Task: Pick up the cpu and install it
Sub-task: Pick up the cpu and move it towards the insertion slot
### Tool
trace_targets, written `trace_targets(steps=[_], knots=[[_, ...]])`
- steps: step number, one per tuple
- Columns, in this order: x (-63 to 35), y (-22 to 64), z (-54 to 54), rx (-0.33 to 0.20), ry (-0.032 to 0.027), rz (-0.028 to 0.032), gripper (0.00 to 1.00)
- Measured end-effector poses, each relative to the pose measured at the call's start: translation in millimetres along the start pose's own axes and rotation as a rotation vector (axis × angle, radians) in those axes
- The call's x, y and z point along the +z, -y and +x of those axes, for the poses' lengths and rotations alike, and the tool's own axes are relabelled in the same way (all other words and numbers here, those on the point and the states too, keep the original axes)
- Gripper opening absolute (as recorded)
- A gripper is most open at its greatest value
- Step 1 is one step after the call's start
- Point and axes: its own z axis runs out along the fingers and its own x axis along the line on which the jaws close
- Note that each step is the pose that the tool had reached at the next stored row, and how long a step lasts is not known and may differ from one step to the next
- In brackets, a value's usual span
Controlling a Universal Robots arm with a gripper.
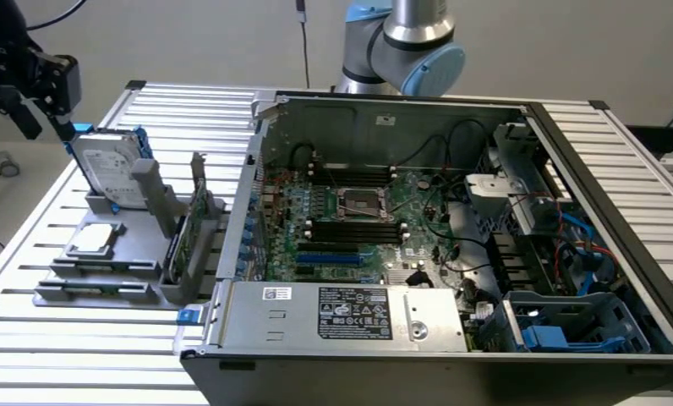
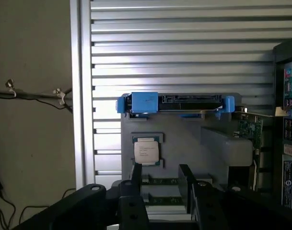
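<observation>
The tool [image 2: 161, 173] hangs over the slatted surface [image 1: 89, 355], jaws apart and empty. The chip [image 2: 146, 153] lies in its grey holder [image 2: 184, 143], not yet lifted, well apart from the socket [image 1: 359, 201]; the whole job seemingly remains.

Silver ribbed aluminium-slat table [image 1: 43, 338] [image 2: 184, 48] carried two things directly on its slats: a grey plastic parts fixture [image 1: 89, 292] [image 2: 184, 139] toward the exterior view's left and, just beside it, a large open black-and-silver metal computer case [image 1: 348, 127] lying on its side.
</observation>
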Motion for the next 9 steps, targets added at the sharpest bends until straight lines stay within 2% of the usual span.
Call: trace_targets(steps=[1, 3, 4, 9], knots=[[0.1, 0.0, 0.3, 0.000, 0.0001, -0.0001, 0.53], [1.6, 0.0, 0.9, 0.000, 0.0002, -0.0001, 0.53], [3.3, 0.1, 2.1, 0.000, 0.0000, 0.0003, 0.60], [12.3, -0.3, 9.6, 0.000, 0.0000, 0.0004, 0.60]])
